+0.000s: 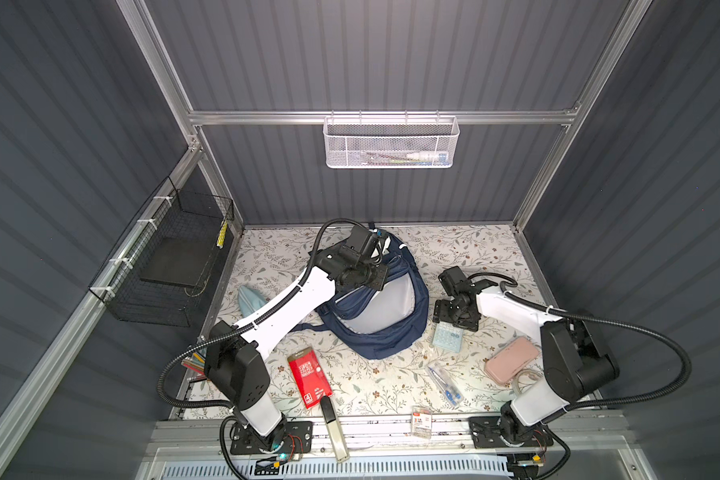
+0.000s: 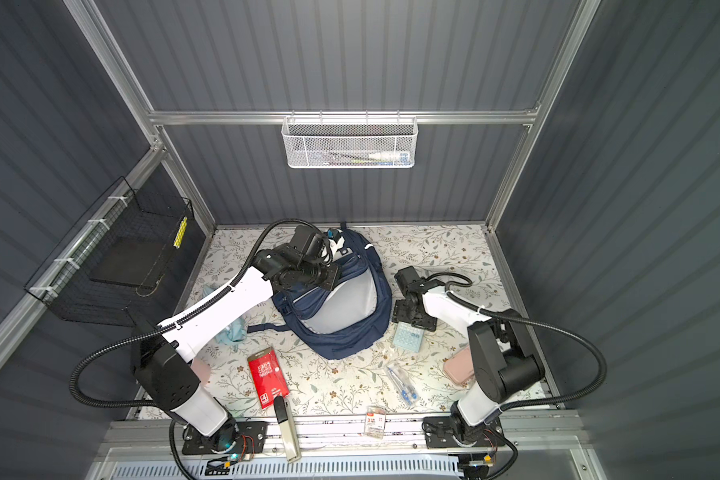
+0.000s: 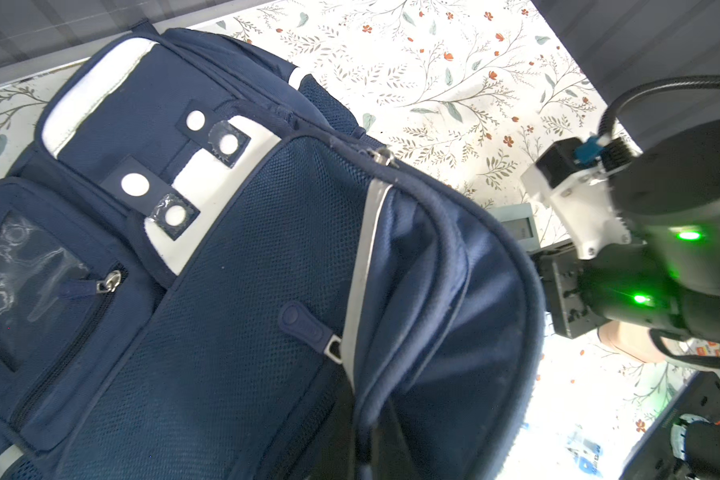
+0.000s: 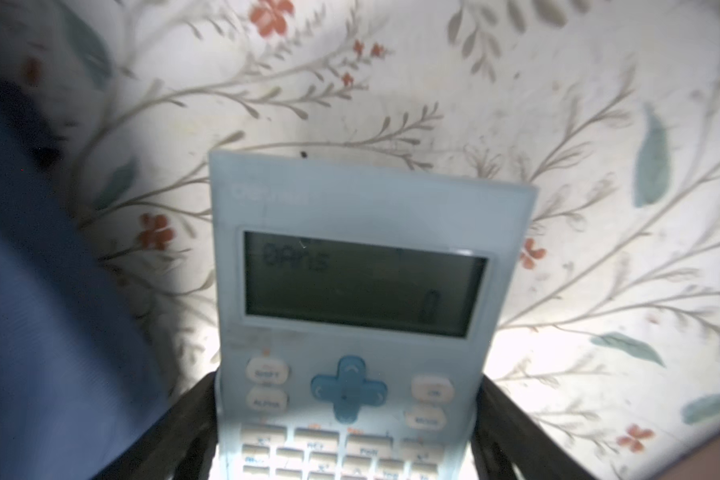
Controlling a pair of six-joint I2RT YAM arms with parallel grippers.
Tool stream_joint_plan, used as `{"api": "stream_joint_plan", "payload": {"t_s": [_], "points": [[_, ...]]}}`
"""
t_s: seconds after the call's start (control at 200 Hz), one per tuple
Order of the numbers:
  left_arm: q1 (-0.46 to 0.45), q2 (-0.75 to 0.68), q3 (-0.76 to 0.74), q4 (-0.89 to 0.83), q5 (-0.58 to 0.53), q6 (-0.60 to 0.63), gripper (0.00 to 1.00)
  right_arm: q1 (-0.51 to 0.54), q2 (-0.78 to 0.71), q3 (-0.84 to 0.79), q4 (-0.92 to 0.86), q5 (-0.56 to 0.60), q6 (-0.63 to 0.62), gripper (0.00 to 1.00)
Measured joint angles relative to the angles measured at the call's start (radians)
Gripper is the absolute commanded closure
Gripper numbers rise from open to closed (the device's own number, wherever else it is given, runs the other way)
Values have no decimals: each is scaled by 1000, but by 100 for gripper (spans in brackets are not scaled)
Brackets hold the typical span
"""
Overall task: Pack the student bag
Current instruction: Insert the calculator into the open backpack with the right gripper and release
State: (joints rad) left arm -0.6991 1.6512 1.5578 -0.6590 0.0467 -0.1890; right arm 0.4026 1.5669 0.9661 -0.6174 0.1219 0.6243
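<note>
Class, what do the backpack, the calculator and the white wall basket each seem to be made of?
Backpack: woven synthetic fabric, probably nylon or polyester, matte; visible weave, mesh panels and stitched seams.
Calculator: light-blue plastic, smooth and faintly matte; moulded case and keys.
Basket: probably white-coated metal mesh; perforated walls and a wire rim.

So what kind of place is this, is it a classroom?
More likely a robot test booth. Grey panel walls on an aluminium frame box in a flowery table, with a left arm and a right arm bolted to its front rail.
</note>
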Motion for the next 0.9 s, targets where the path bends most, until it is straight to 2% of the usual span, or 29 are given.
{"api": "stream_joint_plan", "payload": {"t_s": [0.23, 0.41, 0.545, 0.64, 0.75, 0.901], "points": [[7, 0, 3, 0, 16, -7, 100, 9, -117, -5, 3, -47, 0, 29], [15, 26, 69, -29, 29, -26, 100, 104, -175, 27, 78, -136, 74, 28], [39, 57, 153, -53, 62, -51, 100, 175, -13, 206, 143, -186, 118, 27], [53, 68, 188, -60, 85, -70, 100, 184, 121, 304, 234, -232, 157, 25], [54, 80, 221, -75, 95, -82, 100, 193, 272, 430, 259, -241, 193, 21], [69, 82, 222, -67, 97, -108, 100, 200, 367, 528, 313, -245, 267, 14]]}}
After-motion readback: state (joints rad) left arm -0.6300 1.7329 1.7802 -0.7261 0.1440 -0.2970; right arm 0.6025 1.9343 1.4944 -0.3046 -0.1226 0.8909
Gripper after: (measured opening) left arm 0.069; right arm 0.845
